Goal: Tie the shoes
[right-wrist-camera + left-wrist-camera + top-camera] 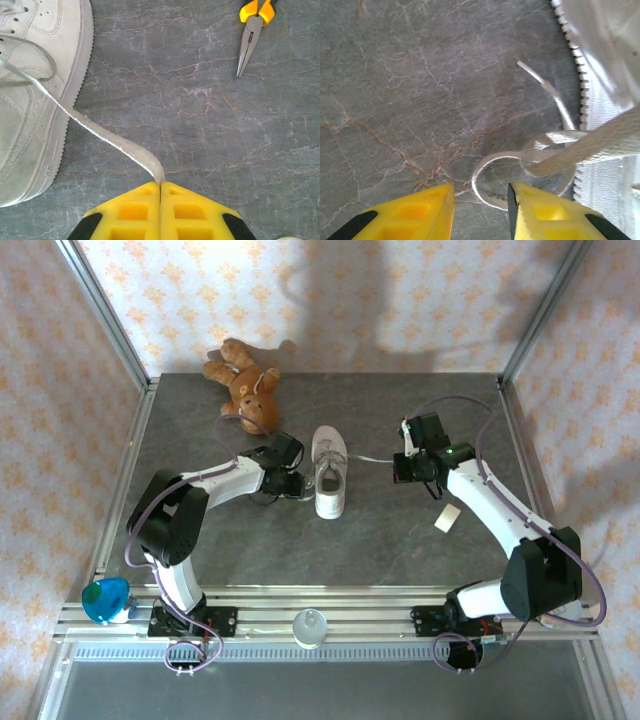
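One lace [100, 132] is pinched taut off the shoe [35, 100] by the right tool [160, 187]; the left tool [480, 192], spread, hangs over a loop [495, 158], probably to grab it.

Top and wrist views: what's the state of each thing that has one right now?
white low-top sneaker: upright on its sole, no bow tied.
right-side white lace: pulled straight, end pinched.
left-side lace loop: slack on the table.
left gripper: open, over the loop.
right gripper: shut on the right-side white lace.
brown teddy bear: lying down.
yellow-handled needle-nose pliers: closed, lying flat.
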